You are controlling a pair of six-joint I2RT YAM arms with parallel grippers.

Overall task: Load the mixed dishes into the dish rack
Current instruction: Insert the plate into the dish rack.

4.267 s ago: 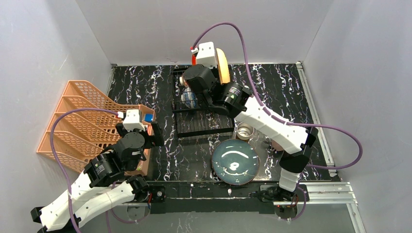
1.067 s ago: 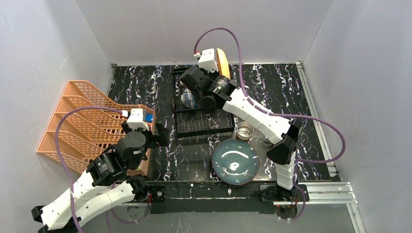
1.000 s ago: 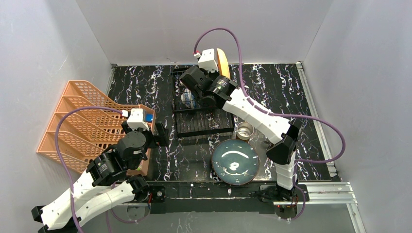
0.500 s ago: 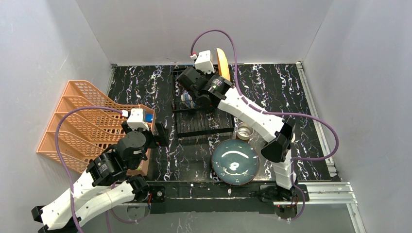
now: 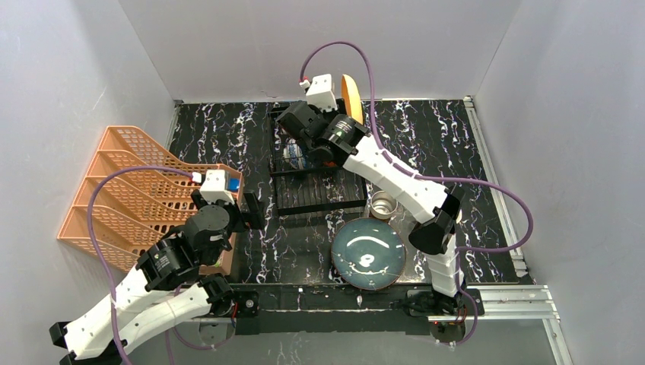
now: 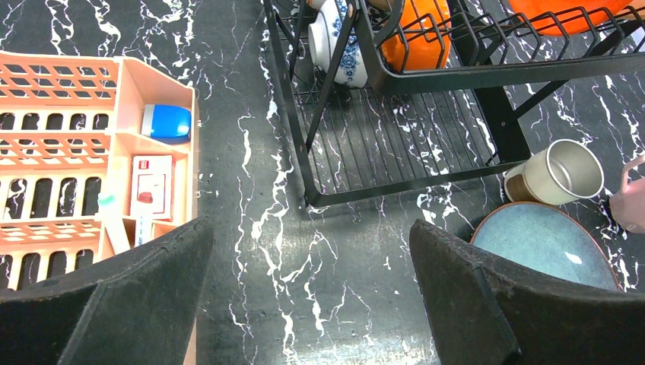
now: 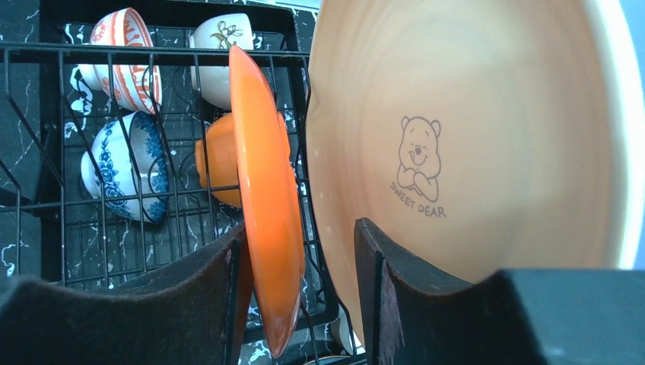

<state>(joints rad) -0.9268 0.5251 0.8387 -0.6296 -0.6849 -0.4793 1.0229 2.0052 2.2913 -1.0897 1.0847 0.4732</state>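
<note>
Straddling the red-orange plate [image 7: 266,198] beside the yellow Pooh plate [image 7: 471,152] in the black dish rack [image 6: 411,184], right gripper [image 7: 299,234] fingers spread, left gripper [image 6: 309,226] hovering, fingers wide apart.

Top external: set high at 6 o'clock of the table [image 5: 449,137], aimed downward. Left wrist aimed downward; right wrist held close, level. The dish rack [image 5: 316,199], 12 o'clock overhead, is shared by all.
</note>
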